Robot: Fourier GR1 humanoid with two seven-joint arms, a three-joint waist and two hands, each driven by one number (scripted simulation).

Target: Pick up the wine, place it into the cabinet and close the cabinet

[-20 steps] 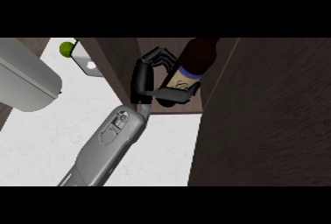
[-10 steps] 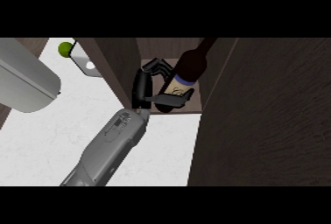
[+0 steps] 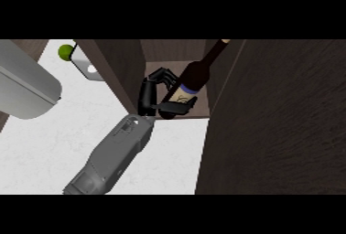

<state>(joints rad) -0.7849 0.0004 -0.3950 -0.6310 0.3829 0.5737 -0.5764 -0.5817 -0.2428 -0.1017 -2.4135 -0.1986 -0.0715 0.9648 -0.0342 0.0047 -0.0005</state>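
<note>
Dark, pale-labelled wine bottle (image 3: 197,75) aslant in cabinet (image 3: 121,68), left robot hand (image 3: 150,93) curled round it.

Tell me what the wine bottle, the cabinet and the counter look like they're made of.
Wine bottle: probably dark glass, judging by its smooth, near-black body and a pale label that looks like paper.
Cabinet: dark brown wood or wood veneer with a matte finish; grain streaks show on its surface.
Counter: a pale, stone-like top, maybe marble, judging by the faint grey mottling.

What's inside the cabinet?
The wine bottle, tilted, with the left hand curled round its labelled lower part. The bottle's base shows below the thumb, but whether it rests on the floor of the cabinet cannot be seen.
</note>
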